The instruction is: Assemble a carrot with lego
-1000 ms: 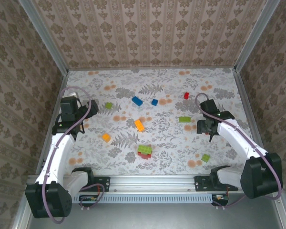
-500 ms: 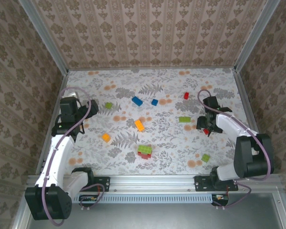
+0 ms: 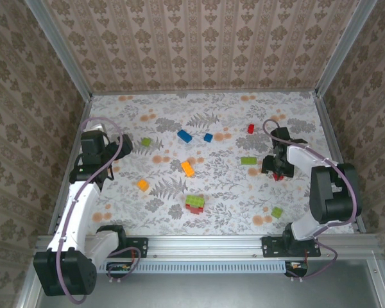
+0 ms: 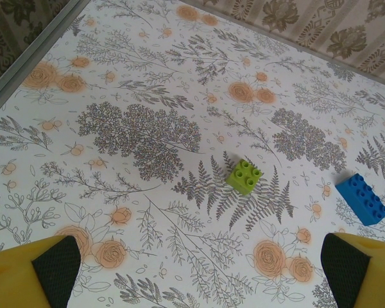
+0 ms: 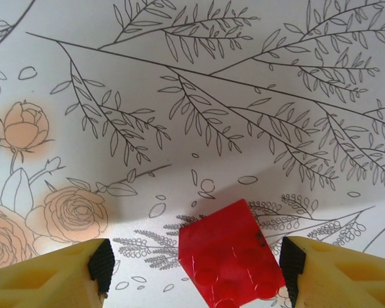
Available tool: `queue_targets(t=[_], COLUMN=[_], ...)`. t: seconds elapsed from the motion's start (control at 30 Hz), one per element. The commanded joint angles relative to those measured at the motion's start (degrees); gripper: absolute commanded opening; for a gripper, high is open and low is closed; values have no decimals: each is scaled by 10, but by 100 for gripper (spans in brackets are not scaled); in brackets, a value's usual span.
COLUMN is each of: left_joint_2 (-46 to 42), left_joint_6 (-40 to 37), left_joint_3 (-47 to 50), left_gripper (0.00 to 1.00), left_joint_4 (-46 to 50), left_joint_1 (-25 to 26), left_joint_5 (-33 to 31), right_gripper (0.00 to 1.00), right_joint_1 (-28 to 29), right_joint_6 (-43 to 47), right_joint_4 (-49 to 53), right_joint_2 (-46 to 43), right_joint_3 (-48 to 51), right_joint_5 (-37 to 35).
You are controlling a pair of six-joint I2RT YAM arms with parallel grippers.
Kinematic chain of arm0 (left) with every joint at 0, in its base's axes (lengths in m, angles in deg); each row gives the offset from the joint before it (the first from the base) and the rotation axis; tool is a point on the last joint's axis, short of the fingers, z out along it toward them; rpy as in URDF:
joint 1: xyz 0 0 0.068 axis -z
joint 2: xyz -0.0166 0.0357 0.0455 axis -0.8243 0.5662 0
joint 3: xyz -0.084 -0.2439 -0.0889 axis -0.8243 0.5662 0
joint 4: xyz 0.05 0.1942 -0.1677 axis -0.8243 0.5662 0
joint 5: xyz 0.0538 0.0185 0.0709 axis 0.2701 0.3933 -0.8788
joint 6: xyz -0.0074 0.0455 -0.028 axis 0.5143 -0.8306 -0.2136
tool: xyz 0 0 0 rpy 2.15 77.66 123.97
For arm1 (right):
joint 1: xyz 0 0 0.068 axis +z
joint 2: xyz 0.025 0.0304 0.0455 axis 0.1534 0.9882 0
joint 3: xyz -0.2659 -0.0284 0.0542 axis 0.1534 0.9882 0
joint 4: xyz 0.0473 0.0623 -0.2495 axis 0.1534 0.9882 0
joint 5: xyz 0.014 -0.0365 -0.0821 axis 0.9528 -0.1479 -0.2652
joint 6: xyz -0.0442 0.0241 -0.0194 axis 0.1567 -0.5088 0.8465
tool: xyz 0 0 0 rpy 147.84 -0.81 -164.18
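well, the bench [image 3: 244, 109] with its flowered cloth is the largest thing here, closed in by patterned walls [image 3: 199, 45] on three sides. the left arm [image 3: 77, 199] reaches up along the left edge. the left jaws stand as wide as they go with nothing between them, and in the wrist view their yellow fingers [image 4: 25, 273] sit in the lower corners above bare cloth. the right arm [image 3: 308, 160] bends in over the right side of the bench, its tip pointed down.

the right jaws are open and straddle a red brick [image 5: 230, 260] that lies flat on the cloth. there is a clear gap beside one pad, while the other pad [image 5: 292, 269] is very close to the brick's corner, and i cannot tell whether they touch. the brick is not clamped.

a green-on-red stack [image 3: 194, 204] stands near the front middle. a green oblong brick [image 3: 248, 160] lies just beside the right jaws, toward the centre. an orange oblong brick [image 3: 188, 168] lies mid-bench, and a blue oblong brick [image 3: 184, 135] lies further back with a small blue brick [image 3: 208, 137] near it. a small orange brick [image 3: 142, 185] lies left of centre. a light green brick [image 4: 244, 176] lies ahead of the left jaws, apart from them. a second light green brick [image 3: 277, 212] lies front right, and a small red brick [image 3: 250, 128] lies toward the back.
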Motion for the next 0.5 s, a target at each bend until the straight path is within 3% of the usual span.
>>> queue_targets(t=[0.0,0.2,0.47], left_joint_2=[-5,-4,-3], left_joint_6=[-10,-12,-12], left_joint_3=[-3,-3,-3], left_gripper=[100,100,100], left_joint_4=[5,6,7], left_joint_1=[6,6,7], left_joint_5=[-9,-12,-14], right_gripper=[68,58,57], right_joint_1=[-3,-3,-2], right_joint_6=[8,9,10], right_joint_4=[12,15,24], right_joint_2=[13,2,2], right_joint_3=[-17,-14,-17], right_joint_5=[26,43,30])
